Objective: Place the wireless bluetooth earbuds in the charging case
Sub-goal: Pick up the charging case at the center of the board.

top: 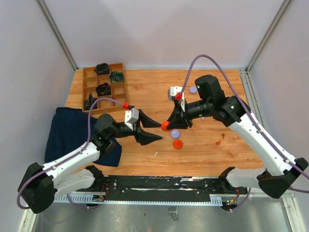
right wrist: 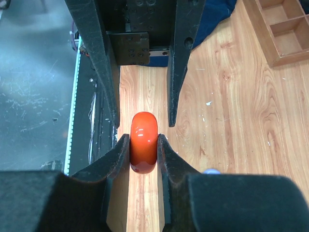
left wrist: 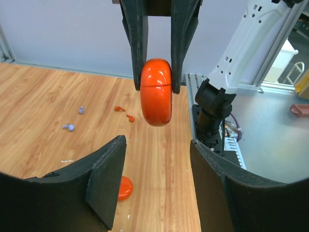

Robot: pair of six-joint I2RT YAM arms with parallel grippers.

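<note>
Nearest us on the wooden worktop, a flat orange-red plastic disc lay just short of a flat lavender plastic disc. A crumpled dark blue cloth sat at the near left, under the left arm.

Just beyond the discs, the two claws faced each other tip to tip above the boards. The right claw was closed tight on a glossy orange-red round plastic case. It held the case on edge, with a finger pressed against each flat face. The left claw stood partly open with nothing in it. Its fingertips were just short of the rim of the case.

To the right, well apart from the case, two tiny orange-red stemmed plastic earbuds lay loose on the worktop. Two lavender stemmed earbuds lay a little farther back.

Farther still, a second lavender disc lay beside the right arm. At the far left stood a wooden compartment tray, with black coiled bundles in four of its compartments.
</note>
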